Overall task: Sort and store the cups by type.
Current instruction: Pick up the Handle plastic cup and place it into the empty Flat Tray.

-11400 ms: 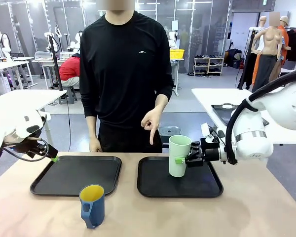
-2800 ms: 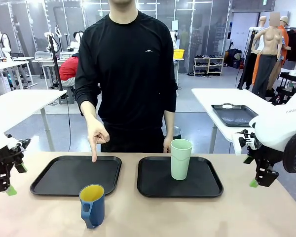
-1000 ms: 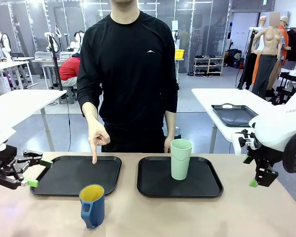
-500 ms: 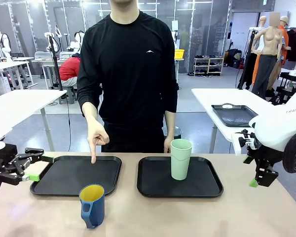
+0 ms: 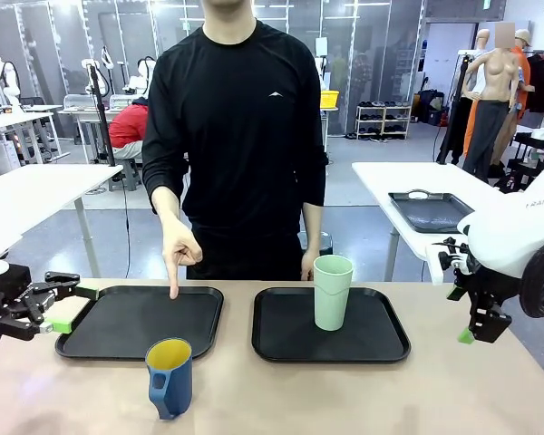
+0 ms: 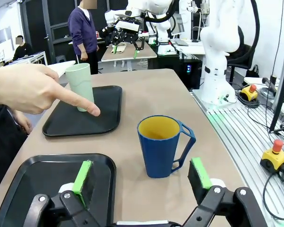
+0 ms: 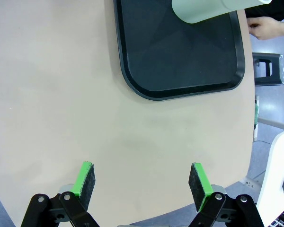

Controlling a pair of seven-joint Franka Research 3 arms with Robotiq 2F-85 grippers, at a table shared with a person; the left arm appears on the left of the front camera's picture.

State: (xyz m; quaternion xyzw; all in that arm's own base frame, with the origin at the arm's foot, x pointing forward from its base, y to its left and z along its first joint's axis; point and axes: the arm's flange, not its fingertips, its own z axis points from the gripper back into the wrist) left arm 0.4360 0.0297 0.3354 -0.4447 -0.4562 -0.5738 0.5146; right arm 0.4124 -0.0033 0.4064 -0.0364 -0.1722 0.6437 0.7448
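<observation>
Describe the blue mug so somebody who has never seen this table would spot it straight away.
Start at the tan table with two black trays side by side. Just on the robot's side of the left tray, on bare tabletop, stands the mug. It is short, dark blue with a yellow inside and a handle, unlike the tall mint-green handleless tumbler on the right tray.

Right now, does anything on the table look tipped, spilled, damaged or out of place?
Nothing is tipped, spilled or damaged. Both cups stand upright: the green tumbler on the right tray, the blue mug on the bare table in front of the left tray, which the person's hand points at. Only the mug is off a tray.
</observation>
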